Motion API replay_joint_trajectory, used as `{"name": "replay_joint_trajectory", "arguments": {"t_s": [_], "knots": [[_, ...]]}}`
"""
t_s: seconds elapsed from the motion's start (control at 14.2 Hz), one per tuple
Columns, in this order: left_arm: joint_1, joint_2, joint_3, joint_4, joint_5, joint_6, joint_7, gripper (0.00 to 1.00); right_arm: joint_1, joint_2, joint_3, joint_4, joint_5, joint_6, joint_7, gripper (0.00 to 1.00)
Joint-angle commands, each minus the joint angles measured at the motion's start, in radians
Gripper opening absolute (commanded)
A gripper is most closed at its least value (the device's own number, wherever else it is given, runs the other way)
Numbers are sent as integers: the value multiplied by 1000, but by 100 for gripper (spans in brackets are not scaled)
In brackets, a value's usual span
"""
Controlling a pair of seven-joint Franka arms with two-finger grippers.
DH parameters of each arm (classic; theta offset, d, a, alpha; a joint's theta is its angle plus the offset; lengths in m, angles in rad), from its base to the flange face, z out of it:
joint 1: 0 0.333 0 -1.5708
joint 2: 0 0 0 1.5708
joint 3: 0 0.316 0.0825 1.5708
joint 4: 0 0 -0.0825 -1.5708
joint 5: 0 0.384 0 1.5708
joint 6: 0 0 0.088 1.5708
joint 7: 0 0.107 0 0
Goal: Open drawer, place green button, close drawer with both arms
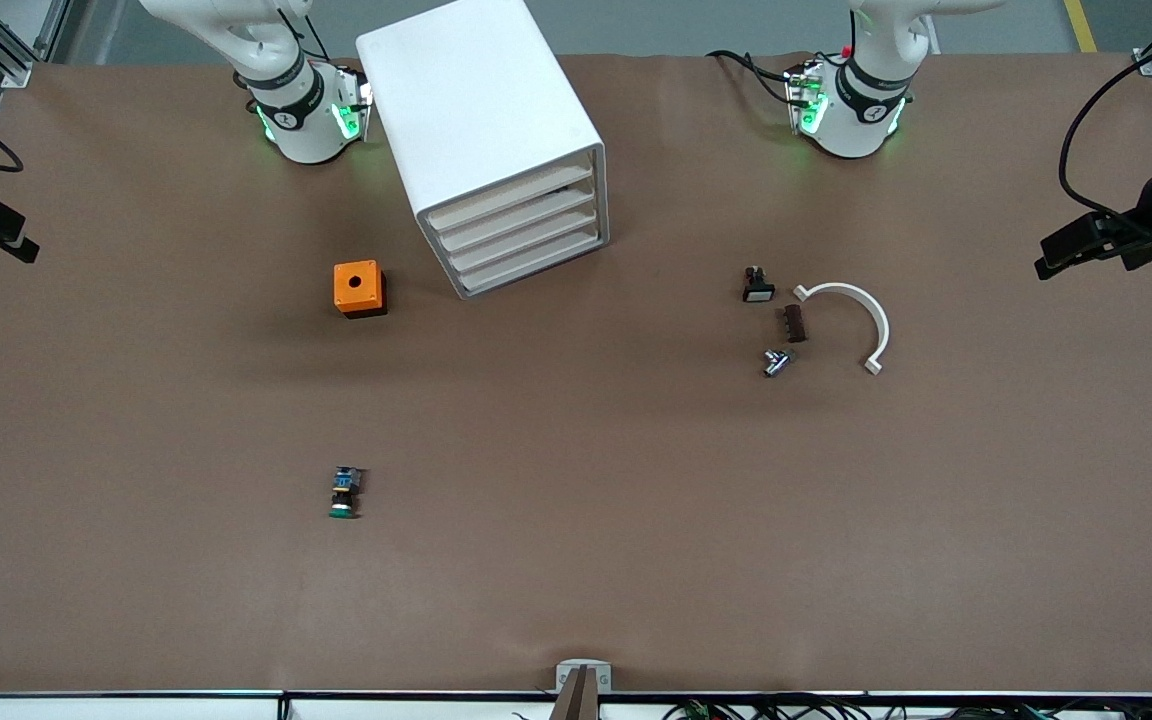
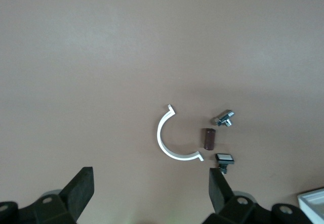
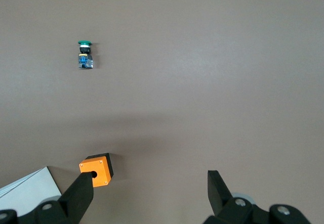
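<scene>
I see all drawers shut in the cabinet point(image 1: 496, 140), button point(image 1: 344, 493) lying nearer the camera than the orange cube point(image 1: 359, 288), left gripper point(image 2: 152, 188) spread above the white clip point(image 2: 169, 142), right gripper point(image 3: 150, 193) spread well to one side of the cube.

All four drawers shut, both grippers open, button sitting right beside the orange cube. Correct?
Not the last part. The front view shows the button lying well apart from the orange cube, much nearer the front camera. The rest holds: the lowest drawer and the three above it are shut, and the wrist views show the left gripper and right gripper open.
</scene>
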Motion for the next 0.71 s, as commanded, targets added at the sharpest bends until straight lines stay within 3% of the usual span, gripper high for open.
{"name": "replay_joint_trajectory", "arguments": {"t_s": [0.0, 0.14, 0.35, 0.64], "knots": [[16, 61, 0, 28, -31, -19, 15, 100, 3, 19, -3, 8, -5, -18, 13, 100], [8, 103, 0, 28, -29, -18, 15, 100, 1, 43, -3, 8, -5, -25, 10, 100], [-4, 175, -11, 26, -52, -19, -2, 100, -7, 172, -5, 34, 2, -13, 6, 100], [-93, 278, -13, 51, -138, -10, -118, 100, -17, 258, -5, 43, 1, 24, 10, 100]]}}
